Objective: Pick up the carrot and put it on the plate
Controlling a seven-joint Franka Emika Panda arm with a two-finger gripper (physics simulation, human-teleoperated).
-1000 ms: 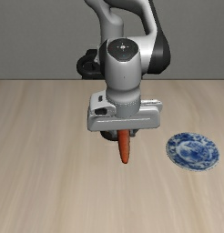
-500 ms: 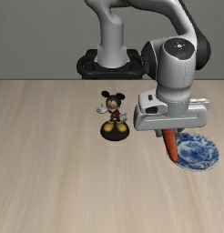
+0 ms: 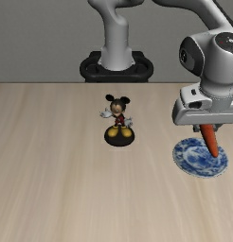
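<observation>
carrot (image 3: 213, 141) hangs tip-down from the gripper (image 3: 211, 126), whose fingers are clamped on its top end, right over the blue plate (image 3: 189, 157). the pickup and carry look done. lowering and release remain. a mickey figure (image 3: 116, 121) stands well apart.

A black, red and yellow cartoon mouse figurine (image 3: 116, 120) stands upright mid-table, the one obstacle on the pale wooden table (image 3: 52, 180). A bare lane separates it from the blue-and-white round ceramic plate (image 3: 189, 159) at the exterior view's right. The hand (image 3: 211, 126), gripping an orange tapered carrot (image 3: 213, 141), occupies the space above the plate's far right part. The near and the exterior view's left stretches lie open.
</observation>
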